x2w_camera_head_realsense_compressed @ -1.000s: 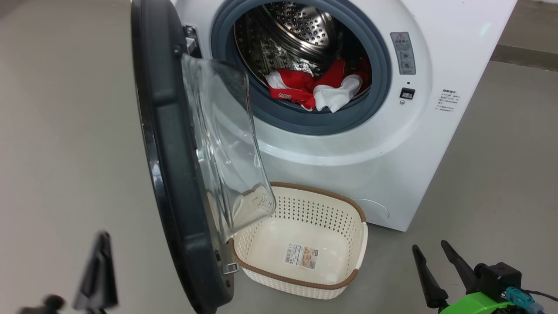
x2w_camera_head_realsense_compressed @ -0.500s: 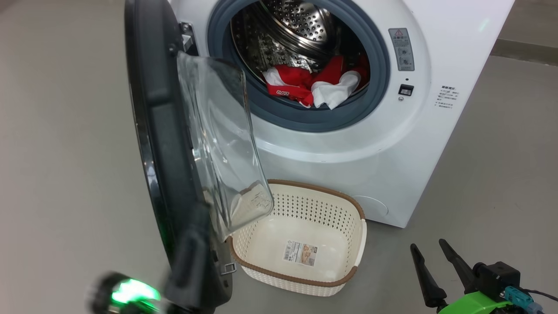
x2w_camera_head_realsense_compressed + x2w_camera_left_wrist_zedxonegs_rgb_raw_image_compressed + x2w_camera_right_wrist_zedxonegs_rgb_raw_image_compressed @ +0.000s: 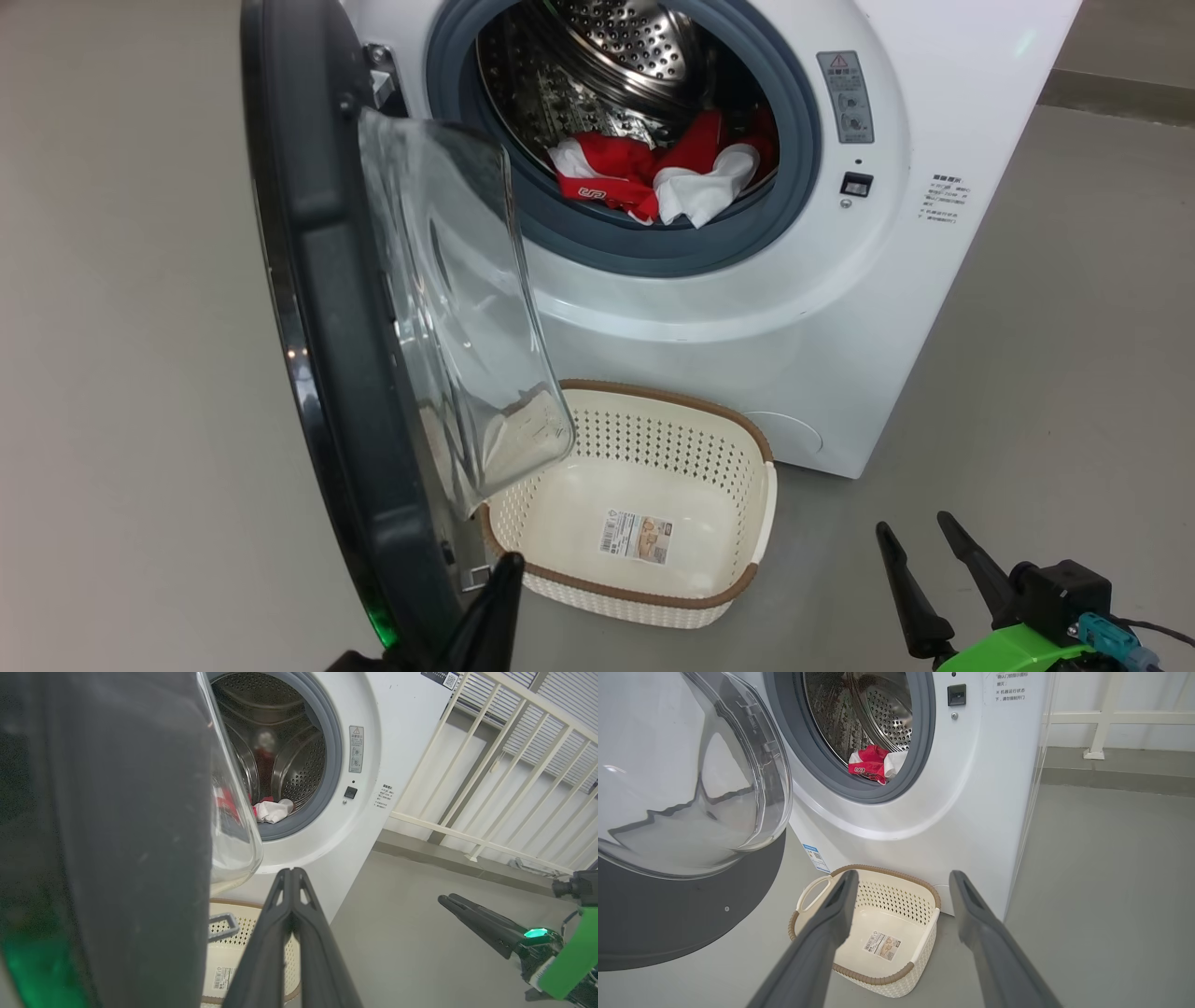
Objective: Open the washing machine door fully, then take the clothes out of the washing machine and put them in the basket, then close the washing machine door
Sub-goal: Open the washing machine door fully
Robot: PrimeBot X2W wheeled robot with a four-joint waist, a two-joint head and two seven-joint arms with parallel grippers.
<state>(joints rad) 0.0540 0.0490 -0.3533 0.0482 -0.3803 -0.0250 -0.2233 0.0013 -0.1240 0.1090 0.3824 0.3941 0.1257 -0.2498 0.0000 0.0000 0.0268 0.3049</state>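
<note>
Evidently the washing machine door [image 3: 317, 308] stands swung out, perhaps not fully. The clothes [image 3: 653, 177] lie inside the washing machine [image 3: 822, 308], and the basket [image 3: 653, 439] below holds nothing. By the door's edge the left gripper [image 3: 290, 873] has its jaws together, while the right gripper [image 3: 903, 877] has its jaws apart and empty.

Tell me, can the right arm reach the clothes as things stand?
Probably yes. The door stands swung off to the left, so the drum opening ahead of the open right gripper is unblocked, and the clothes lie just inside its front lip.
</note>
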